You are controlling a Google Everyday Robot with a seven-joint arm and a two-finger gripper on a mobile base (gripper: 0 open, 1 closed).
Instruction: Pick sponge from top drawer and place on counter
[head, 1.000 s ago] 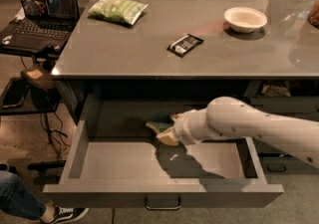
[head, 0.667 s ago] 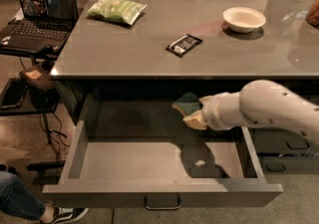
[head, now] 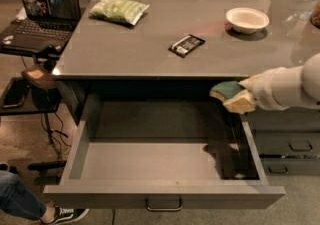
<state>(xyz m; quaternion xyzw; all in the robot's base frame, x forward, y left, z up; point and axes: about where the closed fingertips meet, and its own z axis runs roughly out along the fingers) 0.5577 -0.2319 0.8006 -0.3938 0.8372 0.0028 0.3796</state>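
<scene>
Camera view shows the gripper (head: 244,97) clamped on the sponge (head: 226,89), which hangs over the right rear corner of the open top drawer (head: 150,161), just below the counter (head: 165,24) edge. The sponge juts left from the jaws, dark green face up and yellow foam beneath; the countertop lies above and beyond it.

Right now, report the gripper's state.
Gripper: closed on the green-topped yellow foam sponge, held above the right side of the open grey drawer.
</scene>
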